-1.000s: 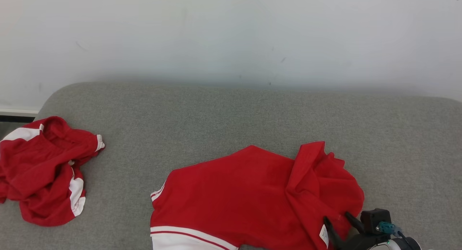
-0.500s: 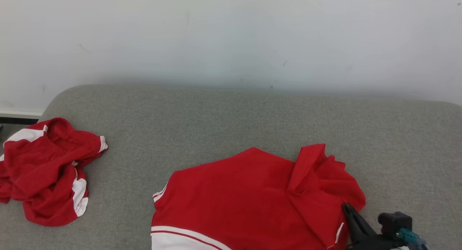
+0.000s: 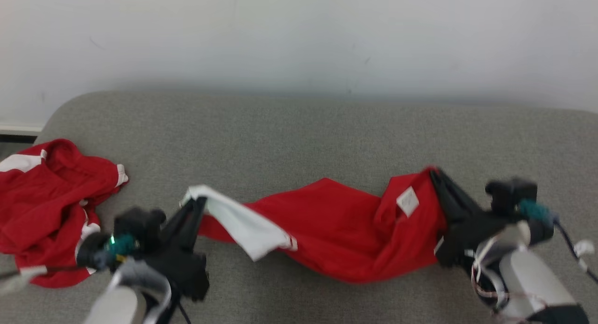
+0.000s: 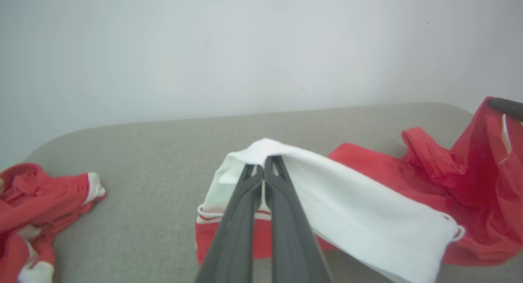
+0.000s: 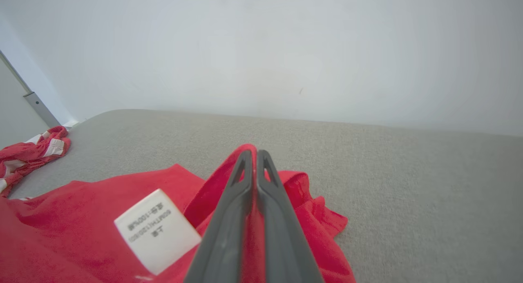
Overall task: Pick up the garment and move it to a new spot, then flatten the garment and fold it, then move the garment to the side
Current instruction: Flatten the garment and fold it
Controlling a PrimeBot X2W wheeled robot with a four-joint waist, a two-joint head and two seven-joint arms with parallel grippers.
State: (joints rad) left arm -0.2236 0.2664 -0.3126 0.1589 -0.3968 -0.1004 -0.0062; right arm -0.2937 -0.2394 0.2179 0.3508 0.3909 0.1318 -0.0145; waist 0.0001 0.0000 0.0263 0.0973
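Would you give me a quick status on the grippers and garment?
Left gripper shut on red garment, white hem. Right gripper shut on its labelled end. Middle sags over grey cushion. Other crumpled garment lies apart, far left.

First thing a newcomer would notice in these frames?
A red garment is stretched between both grippers, mid-surface: left gripper shut on its white band, right gripper shut on the red edge by the white care label. A second crumpled red-and-white garment lies at the far left of the grey cushion.
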